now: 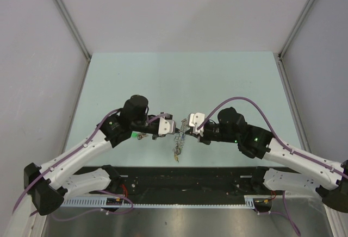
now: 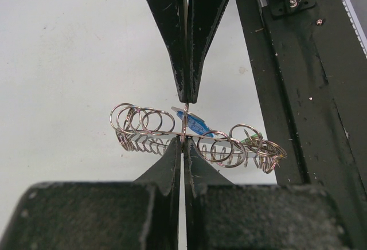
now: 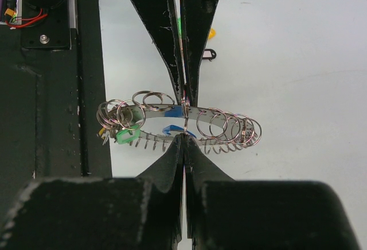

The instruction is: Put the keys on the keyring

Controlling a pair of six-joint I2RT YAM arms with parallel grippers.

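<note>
1. Closest to each wrist camera we see that arm's own fingers. The left claw [image 2: 182, 142] and the right claw [image 3: 184, 141] are each pressed fully together at the tips.
2. Just beyond the tips we find the keyring [image 2: 143, 125], a silver band seen edge-on and crowded with small wire rings. Both claws pinch it near its middle from opposite sides, tip facing tip.
3. On the keyring we note a blue tag [image 2: 196, 125] just beside the pinch point. A green tag [image 3: 127, 135] hangs towards one end.
4. From above, we see the keyring between the two claws, over the near part of the table [image 1: 179, 79] and close to the black rail [image 1: 179, 173] at its near edge.
5. Loose keys [image 1: 142, 136] lie on the table beside the left arm's wrist, apart from the keyring. Their bright tags show behind the left claw in the right wrist view.
6. Farther back, the pale green table runs to the grey walls [image 1: 179, 8].
</note>
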